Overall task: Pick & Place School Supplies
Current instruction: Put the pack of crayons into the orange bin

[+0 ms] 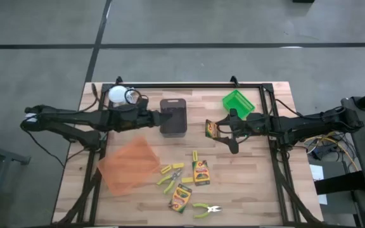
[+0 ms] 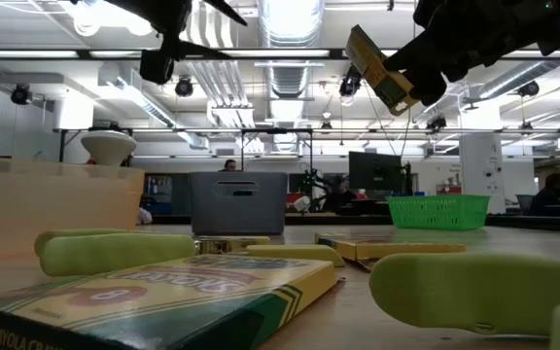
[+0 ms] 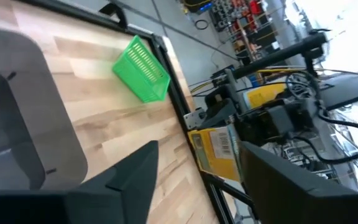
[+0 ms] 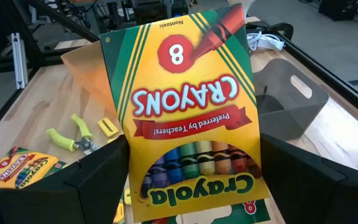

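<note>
On table: two crayon boxes (image 1: 200, 172).

I see bright ceiling lamps (image 2: 290, 19) glaring overhead; the nearest crayon box (image 2: 154, 292) blurs, and shadows on the counter (image 1: 246, 190) stay soft.

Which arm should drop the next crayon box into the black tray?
Right, probably. The right pincer already holds a crayon box aloft beside the black tray; the left pincer is empty over that tray.
</note>
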